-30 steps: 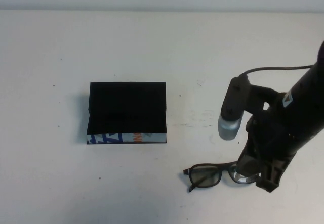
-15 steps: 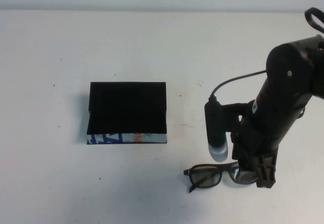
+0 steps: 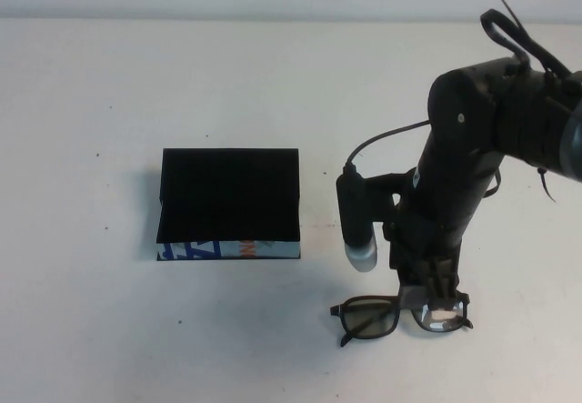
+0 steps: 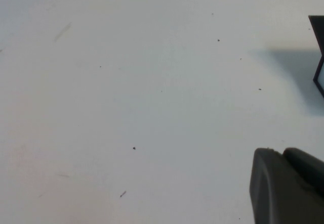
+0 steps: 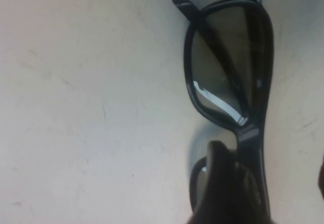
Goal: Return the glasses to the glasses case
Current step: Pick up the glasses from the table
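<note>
The glasses (image 3: 373,317), dark-framed with tinted lenses, lie folded on the white table near the front, right of the middle. They show right of the middle in the right wrist view (image 5: 228,67). My right gripper (image 3: 436,298) points down over their right lens. It is open: one finger (image 5: 220,183) is over the lens and the other shows at that view's edge, with the frame's top bar between them. The glasses case (image 3: 228,198) lies open to the left, black inside with a blue, white and orange front edge. My left gripper (image 4: 283,153) is out of the high view, shut and empty over bare table.
A silver-tipped cylinder (image 3: 359,226) on the right arm hangs between the case and the glasses. A corner of the case (image 4: 319,52) shows at the edge of the left wrist view. The white table (image 3: 109,85) is bare around the case.
The right arm has swung left and more upright. Its gripper has shifted from the glasses' right end onto the right lens. The glasses and case have not moved.
</note>
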`<move>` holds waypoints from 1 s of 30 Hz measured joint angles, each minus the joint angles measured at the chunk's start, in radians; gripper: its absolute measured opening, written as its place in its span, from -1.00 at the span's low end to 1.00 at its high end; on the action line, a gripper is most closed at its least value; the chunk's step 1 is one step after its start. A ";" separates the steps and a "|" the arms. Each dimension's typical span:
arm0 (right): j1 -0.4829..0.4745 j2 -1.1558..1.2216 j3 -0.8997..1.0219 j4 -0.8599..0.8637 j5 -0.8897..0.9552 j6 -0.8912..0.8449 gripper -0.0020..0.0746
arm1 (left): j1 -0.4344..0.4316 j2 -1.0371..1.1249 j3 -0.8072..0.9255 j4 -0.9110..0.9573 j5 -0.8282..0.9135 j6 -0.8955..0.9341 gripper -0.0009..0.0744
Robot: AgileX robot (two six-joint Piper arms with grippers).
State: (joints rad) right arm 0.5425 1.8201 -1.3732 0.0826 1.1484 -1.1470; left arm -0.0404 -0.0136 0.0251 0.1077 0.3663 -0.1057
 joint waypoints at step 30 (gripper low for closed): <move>0.019 0.084 -0.004 -0.028 -0.001 -0.045 -0.01 | 0.000 0.000 0.000 0.000 0.000 0.000 -0.98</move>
State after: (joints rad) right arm 0.5616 1.9037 -1.3776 0.0545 1.1478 -1.1917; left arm -0.0404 -0.0136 0.0251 0.1077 0.3663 -0.1057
